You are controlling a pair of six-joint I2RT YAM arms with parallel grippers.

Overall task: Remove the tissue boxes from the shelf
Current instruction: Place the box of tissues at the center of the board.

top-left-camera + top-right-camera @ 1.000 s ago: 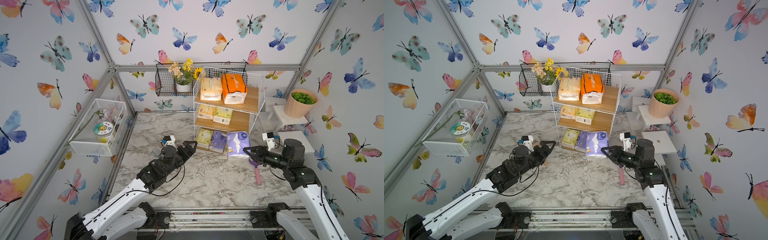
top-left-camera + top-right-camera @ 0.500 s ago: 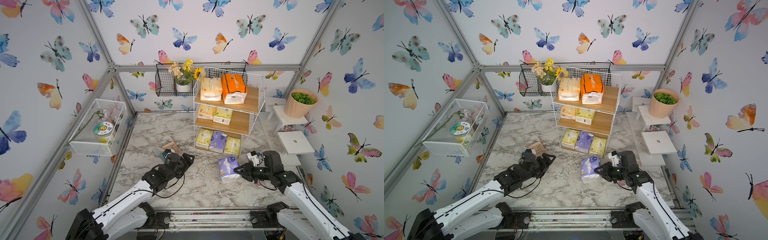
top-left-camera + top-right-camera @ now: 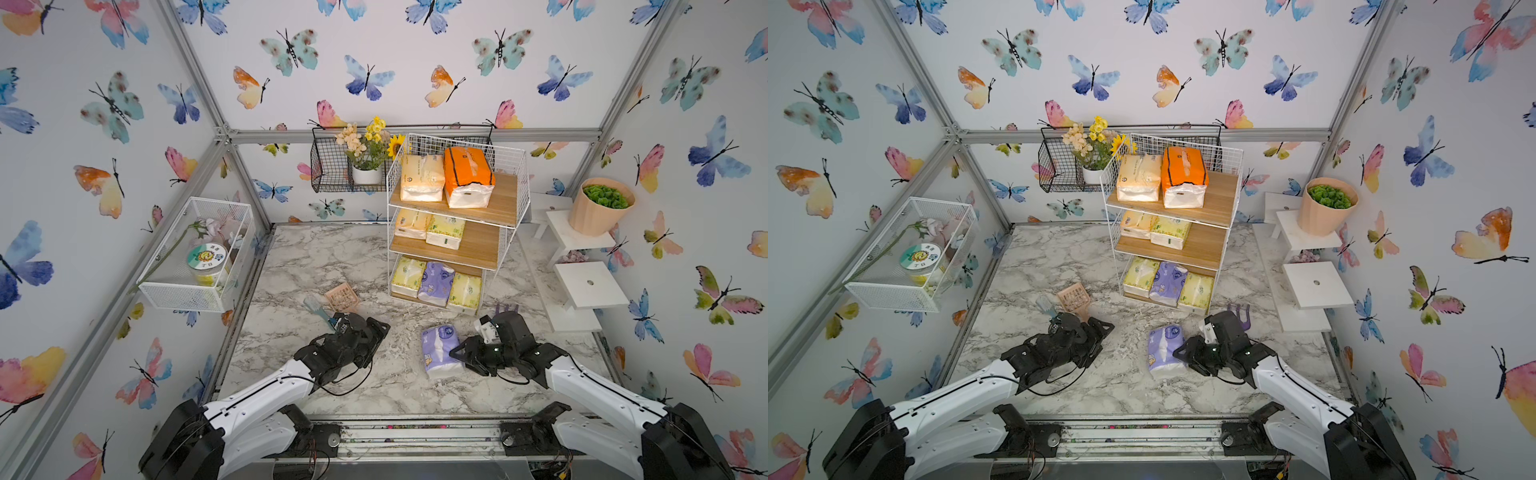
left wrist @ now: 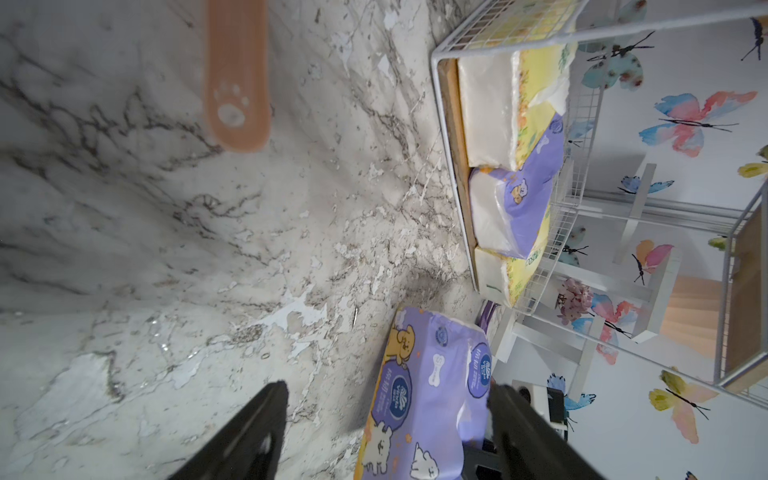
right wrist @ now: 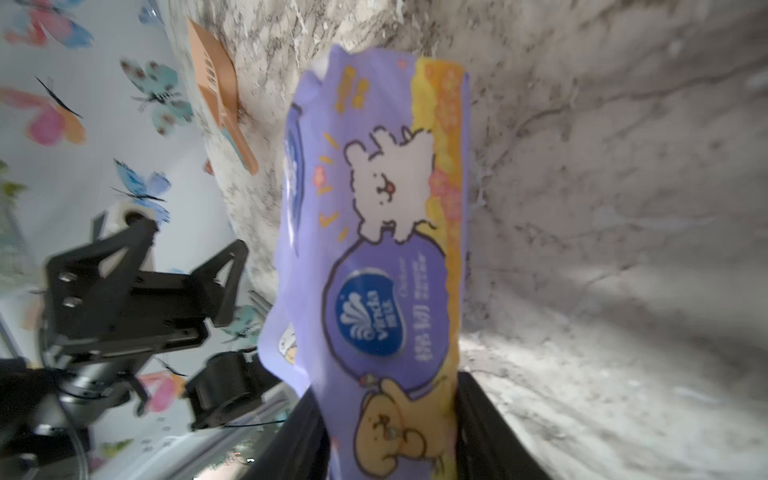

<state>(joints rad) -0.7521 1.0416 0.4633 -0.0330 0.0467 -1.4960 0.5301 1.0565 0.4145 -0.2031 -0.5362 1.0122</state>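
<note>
The shelf (image 3: 520, 195) (image 3: 1234, 195) stands at the back of the marble table. Its top board holds a peach pack (image 3: 422, 178) and an orange one (image 3: 467, 174). Two pale packs (image 3: 432, 227) lie on the middle board. On the bottom board sit a yellow, a lavender (image 3: 434, 282) (image 4: 519, 208) and a yellow-green pack. Another lavender pack (image 3: 439, 351) (image 3: 1163, 347) (image 5: 374, 232) lies on the table in front. My right gripper (image 3: 460, 358) (image 5: 388, 424) has a finger touching each side of its near end. My left gripper (image 3: 376, 332) (image 4: 388, 390) hovers open and empty to its left.
A peach scoop (image 3: 343, 296) and a blue-handled tool (image 3: 318, 309) lie left of the shelf, close to the left gripper. A purple fork-like piece (image 3: 507, 308) lies behind the right wrist. White steps (image 3: 590, 286) with a plant pot (image 3: 598, 208) line the right wall.
The right arm drew back from the shelf's bottom tier with the lavender pack and brought it down onto the table. The left arm moved down toward the table.
</note>
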